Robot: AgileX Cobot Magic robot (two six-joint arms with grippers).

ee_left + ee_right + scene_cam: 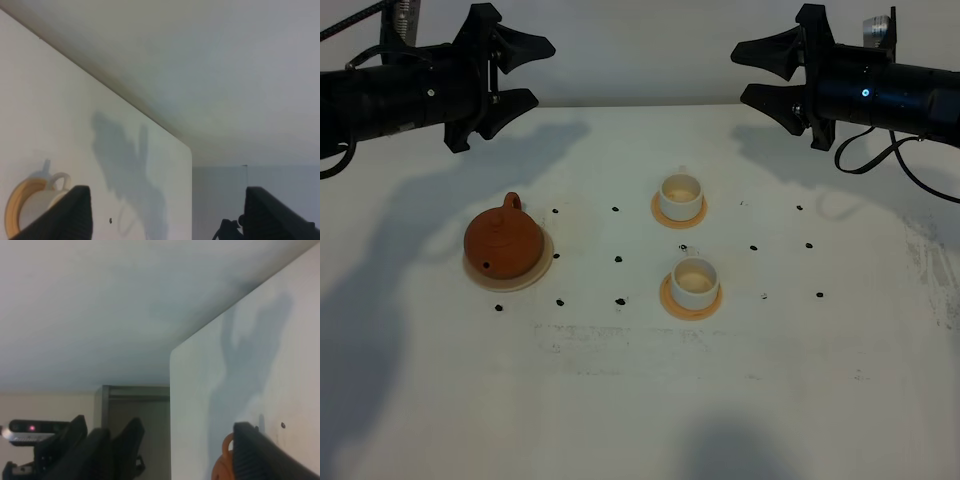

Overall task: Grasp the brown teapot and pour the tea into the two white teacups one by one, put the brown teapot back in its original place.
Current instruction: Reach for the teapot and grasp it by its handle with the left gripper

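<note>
The squat reddish-brown clay teapot [503, 240], loop handle toward twelve o'clock, sits on a round beige coaster [546, 267] at nine o'clock on the tabletop [640, 400]. The far white teacup [681, 192] and, at its six o'clock, the near white teacup [693, 279] each stand on an orange coaster [668, 300], insides cream. The left gripper [542, 70] and right gripper [740, 72] hover, fingers spread wide, holding nothing.

I am holding both arms raised and hovering, pointing toward each other across the middle. The left gripper [532, 72] is standing with its jaws spread wide, gripping nothing. The right gripper [742, 72] is mirroring it, jaws apart and empty too. Both forearms are lying roughly level, I think, though the frame edges are cutting them off.
</note>
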